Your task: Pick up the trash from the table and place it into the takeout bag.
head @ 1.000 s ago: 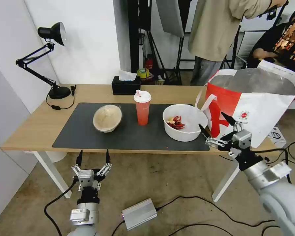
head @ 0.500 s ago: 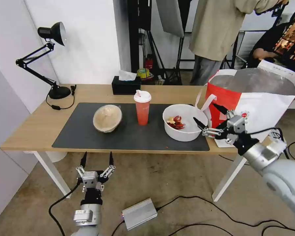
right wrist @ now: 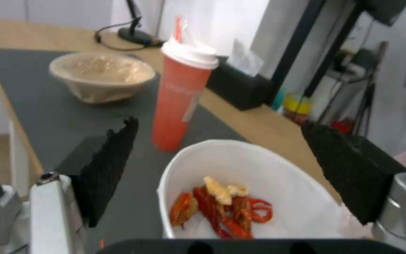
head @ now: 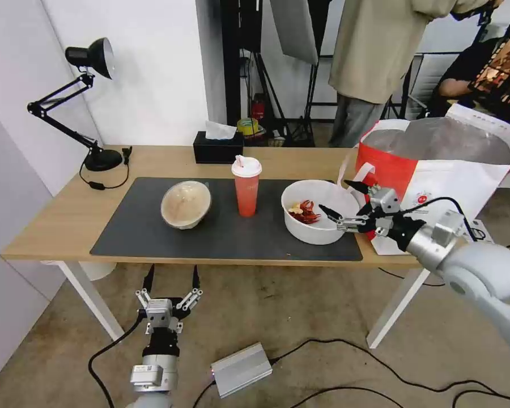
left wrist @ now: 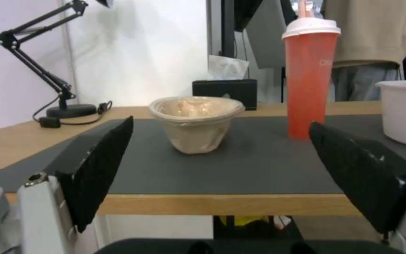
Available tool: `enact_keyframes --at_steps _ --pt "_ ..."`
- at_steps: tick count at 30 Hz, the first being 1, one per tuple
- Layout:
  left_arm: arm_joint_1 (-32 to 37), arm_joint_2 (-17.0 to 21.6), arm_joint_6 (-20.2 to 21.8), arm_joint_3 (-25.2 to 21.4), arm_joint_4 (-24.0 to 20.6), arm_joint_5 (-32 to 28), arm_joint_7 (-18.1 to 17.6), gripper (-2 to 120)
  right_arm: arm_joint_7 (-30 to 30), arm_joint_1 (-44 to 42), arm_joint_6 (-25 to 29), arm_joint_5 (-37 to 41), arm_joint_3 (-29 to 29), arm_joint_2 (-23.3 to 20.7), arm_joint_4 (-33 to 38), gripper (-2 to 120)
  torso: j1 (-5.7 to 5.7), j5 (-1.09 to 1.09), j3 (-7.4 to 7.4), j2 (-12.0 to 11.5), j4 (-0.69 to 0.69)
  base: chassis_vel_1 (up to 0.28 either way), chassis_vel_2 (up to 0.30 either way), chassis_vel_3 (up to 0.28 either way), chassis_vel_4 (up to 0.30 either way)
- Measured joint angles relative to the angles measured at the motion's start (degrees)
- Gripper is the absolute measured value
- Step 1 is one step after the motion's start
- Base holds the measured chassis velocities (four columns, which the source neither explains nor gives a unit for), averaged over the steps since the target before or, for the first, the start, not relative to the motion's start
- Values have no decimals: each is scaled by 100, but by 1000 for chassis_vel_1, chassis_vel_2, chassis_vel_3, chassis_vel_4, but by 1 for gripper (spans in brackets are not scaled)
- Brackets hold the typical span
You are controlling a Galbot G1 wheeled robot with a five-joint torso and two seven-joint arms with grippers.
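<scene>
On the dark mat (head: pixel 147 241) of the table (head: pixel 153 161) stand a beige bowl (head: pixel 185 204), a tall red cup with a white lid (head: pixel 246 190) and a white bowl (head: pixel 306 231) holding red food scraps (head: pixel 305 211). The red-and-white takeout bag (head: pixel 436 170) stands open at the table's right end. My right gripper (head: pixel 335 196) is open, hovering over the white bowl's right rim, just in front of the bag. In the right wrist view the open right gripper (right wrist: pixel 219 123) frames the white bowl (right wrist: pixel 269 176). My left gripper (head: pixel 172 272) is open, in front of the table's front edge, facing the beige bowl (left wrist: pixel 196 121).
A black tissue box (head: pixel 216 148) sits at the table's back edge and a black desk lamp (head: pixel 90 102) at the back left. A grey box (head: pixel 241 369) and cables lie on the floor. People stand behind the table.
My right gripper has moved left and slightly down from in front of the bag to over the white bowl's right rim. The left gripper has sunk slightly.
</scene>
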Motion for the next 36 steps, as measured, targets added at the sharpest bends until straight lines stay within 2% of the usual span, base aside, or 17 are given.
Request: enact_keyframes --at_steps 14,18,22,23,36 --pt "-88 21 -74 -28 153 -39 27 100 -639 1576 -451 365 -1487 -222 -377 91 0 0 0 0 0 0 0 0 0" --pt "-124 23 -107 -29 203 -72 38 100 -759 2213 -666 665 -2093 -274 -426 91 0 -1 0 0 1 0 0 0 0" --pt "-129 25 -123 -35 219 -87 40 100 -806 2443 -721 734 -2356 -286 -451 91 0 -2 0 0 1 0 0 0 0" --pt "-130 34 -175 -77 238 -120 44 100 -884 2719 -771 752 -2725 -304 -528 91 0 -1 0 0 0 0 0 0 0" --pt "-143 48 -221 -135 269 -196 60 100 -880 3110 -885 924 -3269 -222 -725 89 0 -1 0 0 0 0 0 0 0"
